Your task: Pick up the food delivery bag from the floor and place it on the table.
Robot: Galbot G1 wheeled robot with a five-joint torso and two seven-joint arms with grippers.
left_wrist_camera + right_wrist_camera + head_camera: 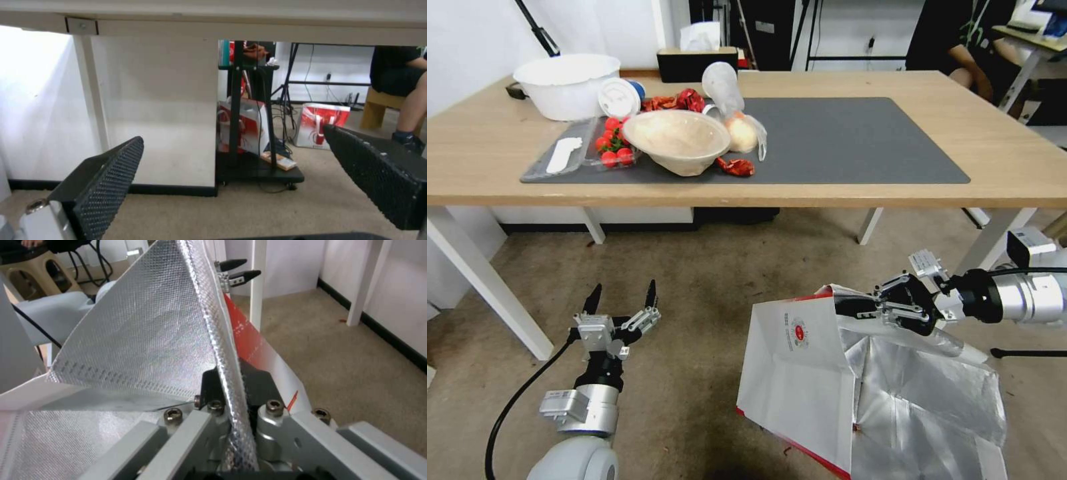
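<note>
The food delivery bag (800,373) is white with a red round logo, red edges and silver foil lining. It hangs tilted above the carpet at the lower right, in front of the table (1007,167), with its mouth open. My right gripper (854,307) is shut on the bag's top rim. In the right wrist view the black fingers (258,383) pinch the foil-lined edge (146,340). My left gripper (622,297) hovers open over the carpet to the bag's left, holding nothing. Its two pads (111,176) stand wide apart, facing under the table.
On the left of the dark grey mat (854,140) lie a beige bowl (677,140), tomatoes (614,150), a white tub (567,83), red wrappers and a clear plastic bag (744,130). White table legs (490,287) flank the carpet. A black cart (249,133) stands behind the table.
</note>
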